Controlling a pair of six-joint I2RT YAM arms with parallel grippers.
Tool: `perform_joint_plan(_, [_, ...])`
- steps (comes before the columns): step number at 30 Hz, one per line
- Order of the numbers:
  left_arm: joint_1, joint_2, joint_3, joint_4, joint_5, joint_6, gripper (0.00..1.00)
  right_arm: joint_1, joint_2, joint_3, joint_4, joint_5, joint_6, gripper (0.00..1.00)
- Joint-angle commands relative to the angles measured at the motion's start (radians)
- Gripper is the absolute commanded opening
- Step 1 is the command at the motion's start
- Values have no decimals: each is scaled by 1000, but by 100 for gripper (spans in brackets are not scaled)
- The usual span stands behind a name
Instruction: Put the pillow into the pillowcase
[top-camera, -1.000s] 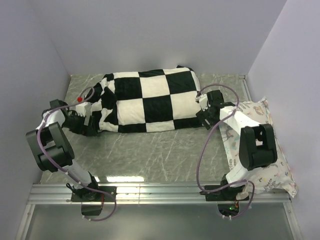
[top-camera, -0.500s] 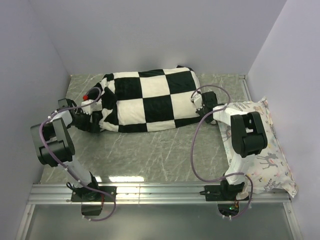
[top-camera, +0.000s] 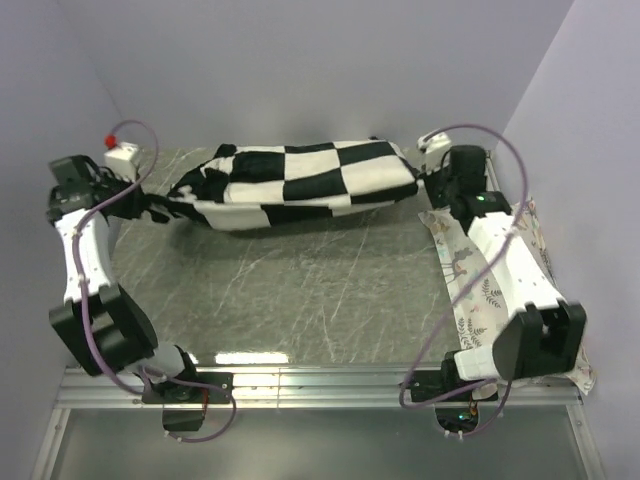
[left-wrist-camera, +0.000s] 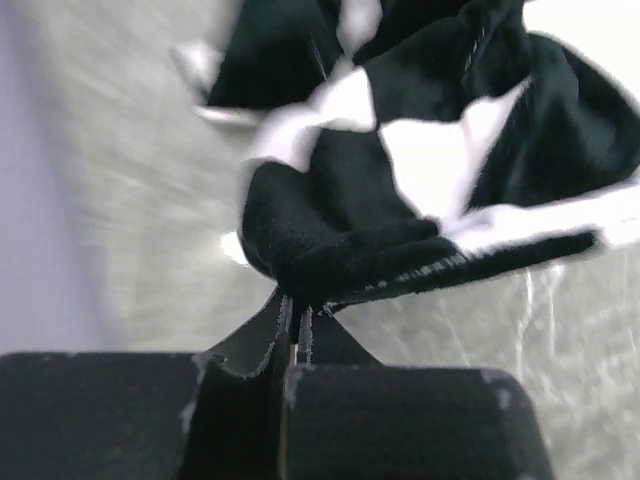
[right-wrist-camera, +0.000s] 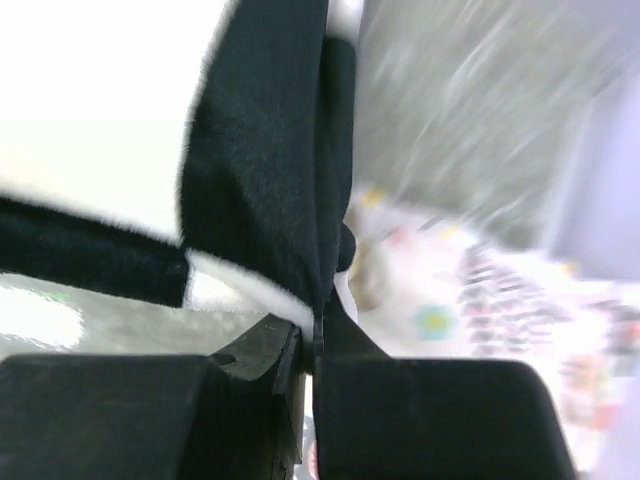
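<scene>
Two claws are clamped shut: beyond the grey table (top-camera: 300, 300) and the deer-print pillow (top-camera: 466, 285) at right, the left gripper (left-wrist-camera: 293, 325) and right gripper (right-wrist-camera: 317, 330) each pinch one end of the pillowcase (top-camera: 300, 185), which hangs stretched between them near the back wall.

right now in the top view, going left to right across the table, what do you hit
left tool → checkerboard pillowcase → right tool → deer-print pillow
</scene>
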Motion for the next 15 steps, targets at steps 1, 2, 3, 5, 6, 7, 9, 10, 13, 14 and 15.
perform_joint_plan(1, [58, -171, 111, -43, 29, -7, 0, -34, -163, 109, -45, 25, 57, 0])
perform_joint_plan(2, [67, -199, 119, -31, 24, -14, 0, -35, -210, 155, -55, 28, 61, 0])
perform_joint_plan(3, [84, -227, 128, -17, 17, -24, 0, -40, -232, 178, -65, 33, 66, 0])
perform_joint_plan(5, [110, -313, 146, 23, 12, -62, 0, -46, -285, 250, -65, 82, 78, 0])
perform_joint_plan(6, [127, -340, 148, 85, 4, -77, 0, -48, -298, 276, -52, 101, 83, 0])
perform_joint_plan(7, [133, -392, 145, 124, -2, -93, 0, -52, -307, 299, -39, 118, 87, 0])
perform_joint_plan(9, [138, -431, 134, 261, -38, -149, 0, -54, -319, 344, 12, 164, 90, 0])
perform_joint_plan(10, [137, -443, 139, 302, -45, -188, 0, -55, -315, 356, 28, 174, 89, 0])
perform_joint_plan(13, [138, -392, 189, 403, -74, -246, 0, -54, -258, 376, 91, 223, 83, 0])
perform_joint_plan(14, [138, -370, 203, 423, -78, -284, 0, -55, -220, 372, 105, 224, 78, 0])
perform_joint_plan(15, [137, -342, 218, 435, -71, -289, 0, -57, -199, 372, 116, 227, 80, 0])
